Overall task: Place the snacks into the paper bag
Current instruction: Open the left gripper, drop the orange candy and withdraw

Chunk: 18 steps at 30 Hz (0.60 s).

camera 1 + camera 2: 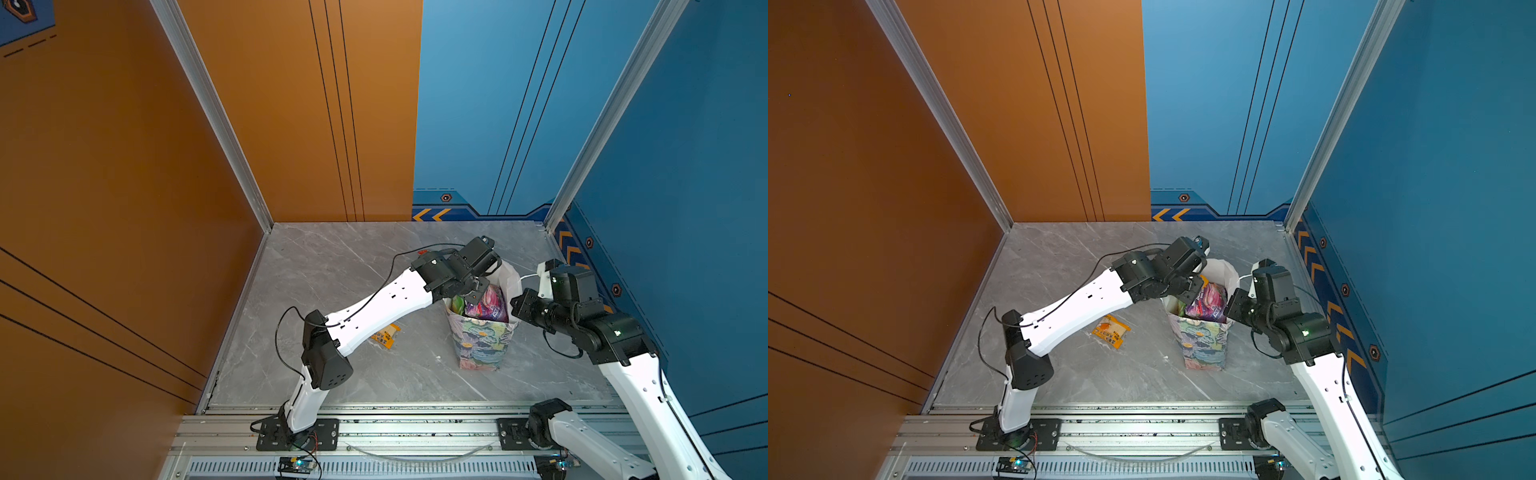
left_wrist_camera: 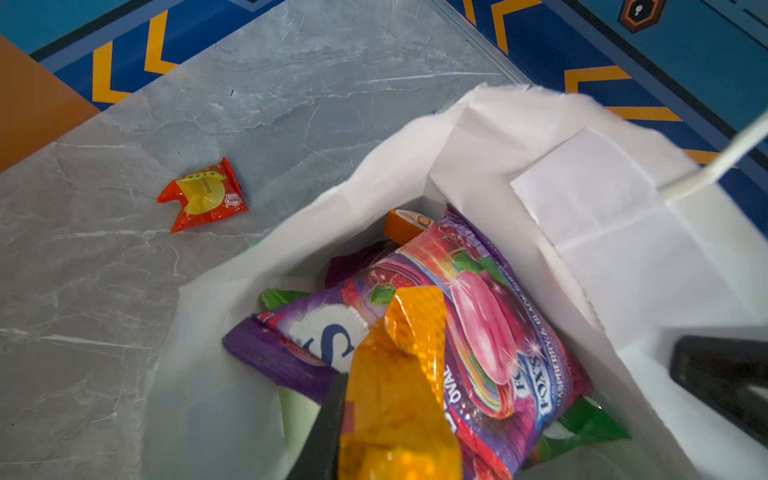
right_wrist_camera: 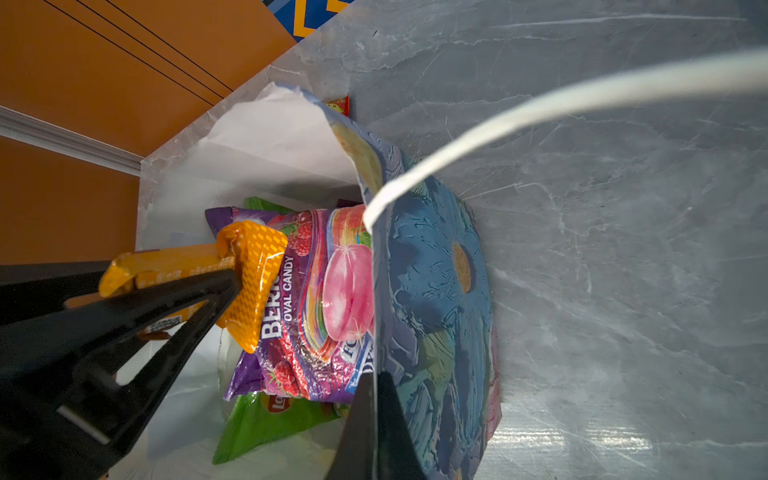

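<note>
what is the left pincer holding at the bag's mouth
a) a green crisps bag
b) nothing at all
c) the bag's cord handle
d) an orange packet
d: in the right wrist view the left pincer is starting to open on a shiny orange packet at the mouth of the open paper bag.

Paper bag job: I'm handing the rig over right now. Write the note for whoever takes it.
Left pincer: starting to open on orange packet, held in the paper bag's mouth, not yet released.
Right pincer: shut on the bag's wall, holding it open.
Done: berries bag, green crisps bag and others are inside.
Left: drop the orange packet; then fetch the orange sachet and red sachet, both lying on the table outside the bag.
</note>
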Tool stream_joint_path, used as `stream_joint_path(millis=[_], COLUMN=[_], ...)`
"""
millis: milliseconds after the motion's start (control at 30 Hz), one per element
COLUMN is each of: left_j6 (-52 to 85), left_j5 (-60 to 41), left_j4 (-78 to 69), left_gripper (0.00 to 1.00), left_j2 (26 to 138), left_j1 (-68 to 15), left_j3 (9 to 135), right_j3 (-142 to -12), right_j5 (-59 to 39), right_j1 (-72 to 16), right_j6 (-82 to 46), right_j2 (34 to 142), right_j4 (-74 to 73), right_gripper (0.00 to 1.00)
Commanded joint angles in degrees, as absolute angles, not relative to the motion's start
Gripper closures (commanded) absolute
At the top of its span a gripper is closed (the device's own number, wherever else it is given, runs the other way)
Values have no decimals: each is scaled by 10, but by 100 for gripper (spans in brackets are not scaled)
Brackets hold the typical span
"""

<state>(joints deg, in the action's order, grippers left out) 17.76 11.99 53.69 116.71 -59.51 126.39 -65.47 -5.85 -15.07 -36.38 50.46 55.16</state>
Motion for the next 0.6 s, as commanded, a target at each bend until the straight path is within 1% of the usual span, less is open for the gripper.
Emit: stream_joint_path(millis=[0,200,400,567], left_j6=[181,177,175,169], left_j5=[106,109,122,136], left_j4=[555,554,554,553], left_gripper=[74,58,39,27], left_j2=[1148,1137,1111,1092], left_j1=[-589,-593,-602,-604], left_j3=[1256,1252,1245,1233], right_j3=[-684,-683,-687,-683], right_j5=[-35,-33,-32,-34], right_j1=[-153,-153,-154,-154], right_j6=[-361,-365,-364,-367], right_j2=[489,489,488,483], right_j4=[533,533,536,533], right_gripper=[100,100,100,100])
